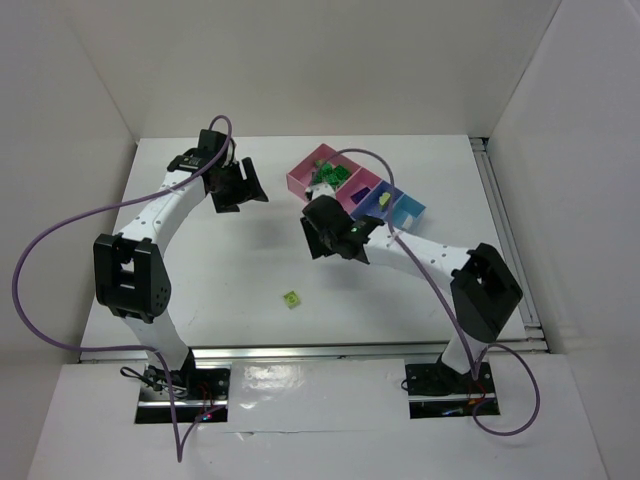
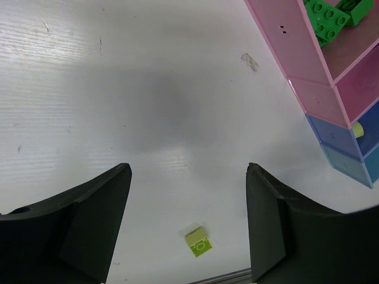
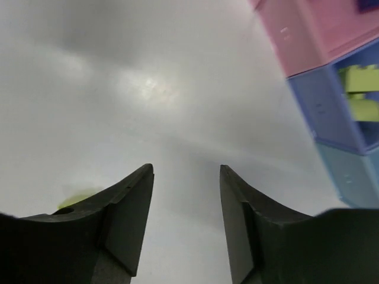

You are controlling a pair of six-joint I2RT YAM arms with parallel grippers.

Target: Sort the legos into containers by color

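One pale yellow-green lego [image 1: 291,298] lies alone on the white table, seen in the left wrist view [image 2: 198,241] low between the fingers and far beneath them. The containers [image 1: 398,213] stand in a joined row at the back right. The large pink bin [image 2: 290,41] holds dark green legos [image 2: 328,18], and the violet-blue bin [image 3: 325,103] holds yellow-green legos [image 3: 362,89]. My left gripper [image 1: 238,185] [image 2: 188,168] hangs open and empty, left of the bins. My right gripper [image 1: 335,230] [image 3: 186,168] is open a little with nothing between its fingers, just in front of the bins.
The light blue bin [image 3: 349,174] ends the row on the right. White walls enclose the table on three sides, and a metal rail [image 1: 320,350] runs along its near edge. A blurred yellow-green patch [image 3: 77,198] shows beside the right gripper's left finger.
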